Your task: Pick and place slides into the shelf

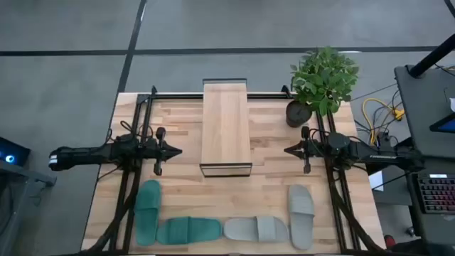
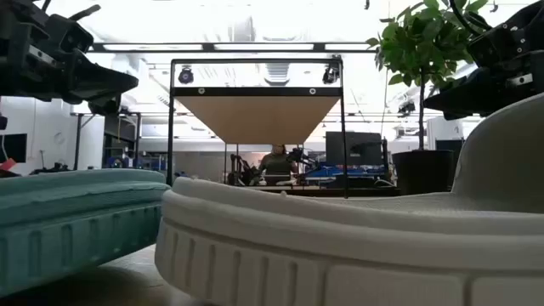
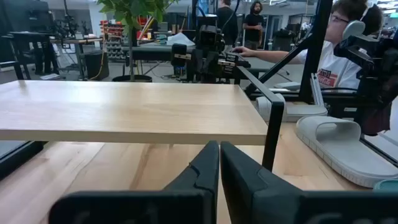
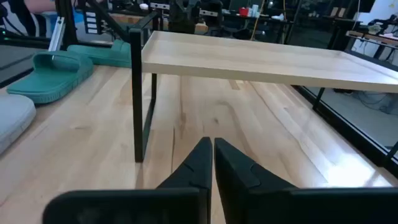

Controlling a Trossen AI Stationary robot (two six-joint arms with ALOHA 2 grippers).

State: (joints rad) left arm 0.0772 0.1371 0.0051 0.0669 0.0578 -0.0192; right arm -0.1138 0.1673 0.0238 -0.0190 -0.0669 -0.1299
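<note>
The left tool (image 1: 176, 150) and the right tool (image 1: 287, 150) are both seen pressed together and empty, held above the worktop (image 1: 178, 185) on either side of the shelf (image 1: 226, 128), which stands bare at the middle. The four slides are laid along the near edge, well apart from both tools — a teal slide (image 1: 147, 210) and another teal slide (image 1: 188, 230) on the left, a grey slide (image 1: 257, 229) and another grey slide (image 1: 301, 215) on the right. Each is judged light, soft and springy foam, best pinched across the wide strap or at a side wall — a firm squeeze may be needed.

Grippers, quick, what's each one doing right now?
Left end effector: closed, holding nothing, left of the shelf.
Right end effector: closed, holding nothing, right of the shelf.
</note>
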